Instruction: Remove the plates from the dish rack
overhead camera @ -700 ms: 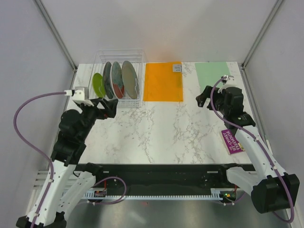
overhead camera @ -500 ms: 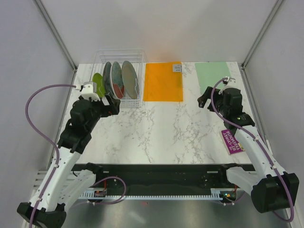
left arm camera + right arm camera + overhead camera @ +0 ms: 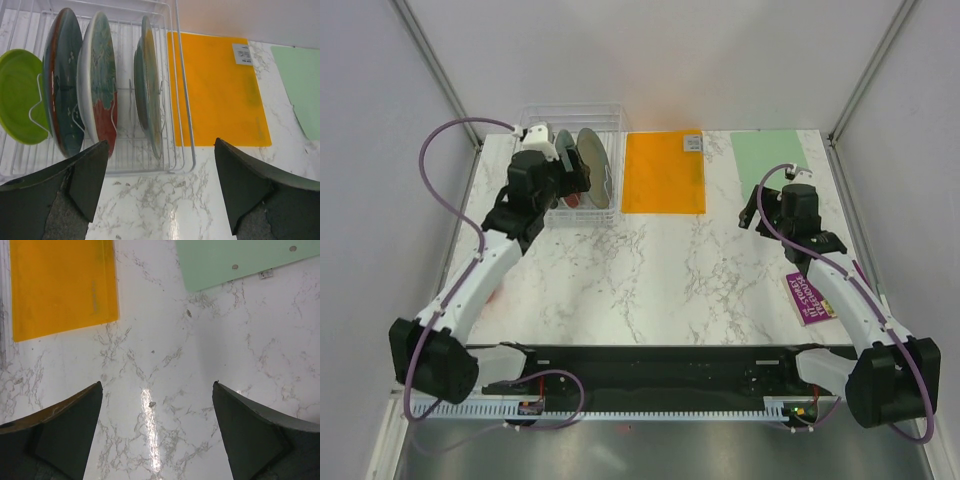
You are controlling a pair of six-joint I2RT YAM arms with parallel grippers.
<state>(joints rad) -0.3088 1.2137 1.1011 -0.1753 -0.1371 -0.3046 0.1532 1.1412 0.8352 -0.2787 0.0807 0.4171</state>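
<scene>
Since the earlier top view the left arm has swung forward from the table's 9 o'clock side to the 11 o'clock corner, and the left gripper (image 3: pixel 160 145) now hovers over the near edge of the dish rack (image 3: pixel 184 125), fingers spread wide and grasping nothing.

All four plates stand on edge in the rack's wire slots. From the left come the lime-green plate (image 3: pixel 17 95), the dark teal plate (image 3: pixel 62 85), the red floral plate (image 3: pixel 100 85) and the grey-green plate (image 3: pixel 150 85). They look glazed, so I judge them stiff, slick and liable to chip, with the small lime one probably the lightest. The grey-green plate is the easiest to reach, since it has bare rack at its 3 o'clock side. A hold on its upper rim, one finger on each face, then a straight lift clear of the wires seems safest. The two middle plates sit close together, leaving little gap for a finger.

Right of the rack, the orange mat (image 3: pixel 663 170) lies at 12 o'clock and the green mat (image 3: pixel 765 152) at 1 o'clock. The marble-patterned table (image 3: pixel 660 270) is glossy and throws glare.

The right gripper (image 3: pixel 155 385) hangs released and empty above bare marble. A purple card (image 3: pixel 807 297) lies at 4 o'clock. Plain pale walls close in three sides.
</scene>
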